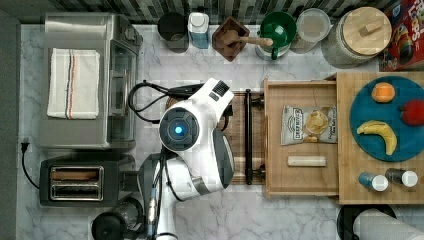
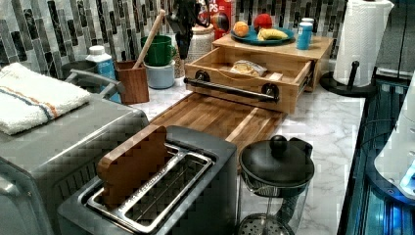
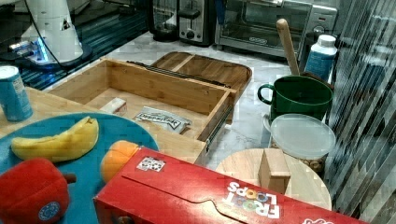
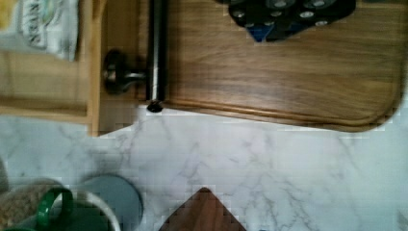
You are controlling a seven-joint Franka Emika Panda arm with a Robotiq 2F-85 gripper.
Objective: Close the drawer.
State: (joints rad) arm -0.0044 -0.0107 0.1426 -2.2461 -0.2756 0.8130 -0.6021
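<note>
Drawer [image 1: 301,142] pulled fully out of cabinet [image 1: 380,195] over tray [image 2: 215,117] on counter, chips [image 1: 308,125] inside, handle [image 1: 248,137] facing arm [image 1: 195,140] hovering over tray, likely lining up a push; gripper closed.

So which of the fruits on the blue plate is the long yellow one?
The banana, curved and yellow, lying on the blue plate. The orange is small and round; the third fruit is red.

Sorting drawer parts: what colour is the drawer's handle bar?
Black, best seen in the top view: the long bar handle on the light-wood drawer.
</note>
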